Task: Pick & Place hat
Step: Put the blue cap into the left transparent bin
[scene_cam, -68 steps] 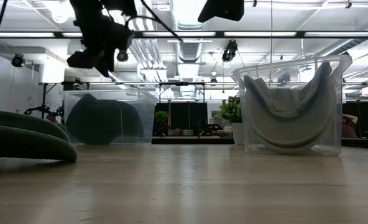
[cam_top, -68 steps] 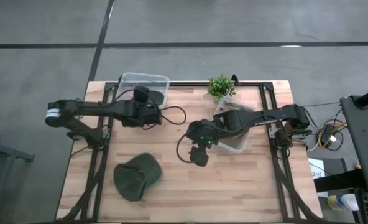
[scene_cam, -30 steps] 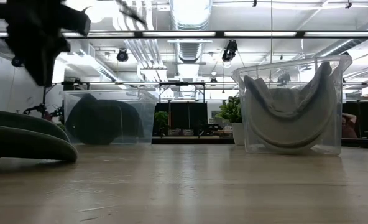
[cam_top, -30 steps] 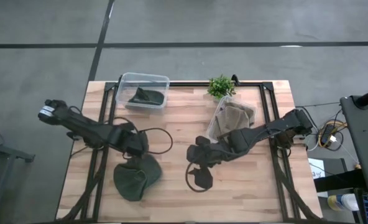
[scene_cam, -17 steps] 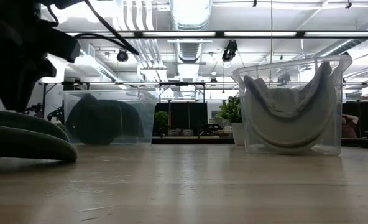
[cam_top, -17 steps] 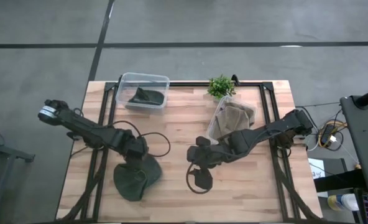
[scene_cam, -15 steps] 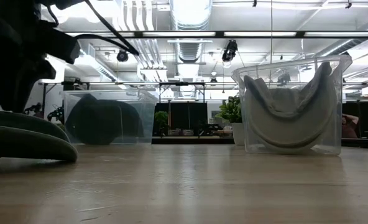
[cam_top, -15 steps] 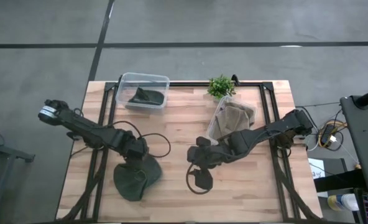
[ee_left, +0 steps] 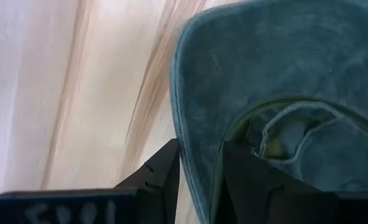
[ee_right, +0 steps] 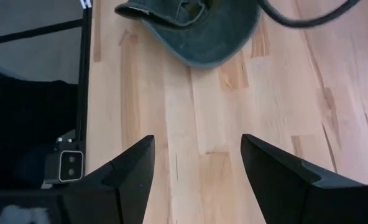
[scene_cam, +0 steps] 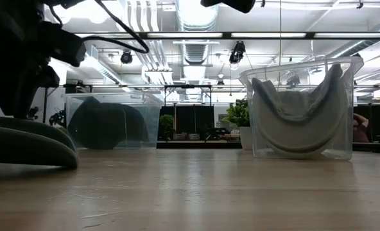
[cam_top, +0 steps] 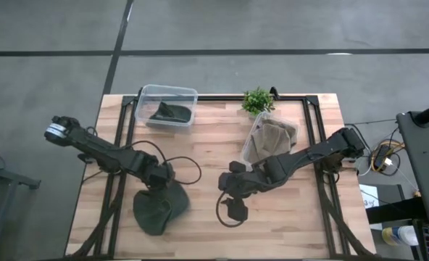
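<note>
A dark green hat [cam_top: 156,210] lies crown-down on the near left part of the wooden table, its hollow facing up; it also shows in the low view [scene_cam: 23,144] and the right wrist view [ee_right: 196,25]. My left gripper [cam_top: 160,181] has come down on the hat's far brim and is open astride it [ee_left: 199,155]. My right gripper [cam_top: 227,183] hangs open over bare wood in mid-table, to the right of the hat, holding nothing [ee_right: 196,155]. My left gripper straddles the hat's brim [ee_left: 196,140] on its far side, with its two fingers. One finger [ee_left: 162,177] stands outside the brim and the other finger [ee_left: 249,183] inside the hollow by the sweatband. It comes from above, slanting down. The hat rests on the table.
A clear bin [cam_top: 143,93] at the far left holds another dark hat. A second clear bin [cam_top: 252,141] right of centre, upright, holds a tan hat [scene_cam: 299,122]. A small potted plant [cam_top: 257,100] stands at the far edge. Cables loop under both wrists.
My left gripper has moved toward the near edge and down onto the green hat's far brim. In the low view the hat's upper brim has sunk a little. My right arm has shifted too.
</note>
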You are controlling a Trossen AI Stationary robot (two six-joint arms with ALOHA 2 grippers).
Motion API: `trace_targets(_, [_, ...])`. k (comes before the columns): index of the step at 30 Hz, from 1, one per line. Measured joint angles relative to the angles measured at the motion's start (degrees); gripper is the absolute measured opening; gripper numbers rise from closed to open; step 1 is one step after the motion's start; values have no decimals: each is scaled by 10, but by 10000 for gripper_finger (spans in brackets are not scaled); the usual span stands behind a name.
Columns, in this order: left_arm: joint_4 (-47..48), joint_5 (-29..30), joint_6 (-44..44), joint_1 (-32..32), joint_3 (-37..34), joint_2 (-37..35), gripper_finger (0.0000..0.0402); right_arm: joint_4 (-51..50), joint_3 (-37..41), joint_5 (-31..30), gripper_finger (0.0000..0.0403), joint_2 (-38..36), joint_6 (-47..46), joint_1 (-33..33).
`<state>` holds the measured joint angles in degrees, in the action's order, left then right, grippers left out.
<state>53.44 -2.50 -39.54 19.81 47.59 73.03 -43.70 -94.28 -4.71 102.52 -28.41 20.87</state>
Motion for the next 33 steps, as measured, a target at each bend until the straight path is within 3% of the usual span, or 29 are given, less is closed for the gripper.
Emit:
trace_targets(11, [-5, 0, 0, 0, -19, 0, 115, 23, 0, 1, 231, 0, 1, 3])
trace_targets(19, [-63, -20, 37, 0, -27, 0, 111, 28, 1, 1, 231, 0, 5, 3])
trace_targets(22, [-74, -21, 61, 2, -27, 0, 88, 32, 1, 0, 231, 0, 22, 3])
trace_targets(27, [-85, -25, 92, 1, -30, 2, 13, 43, 1, 0, 231, 0, 33, 3])
trace_targets(33, [-103, -50, 129, 2, -28, 1, 6, 75, 18, -4, 231, 0, 69, 7])
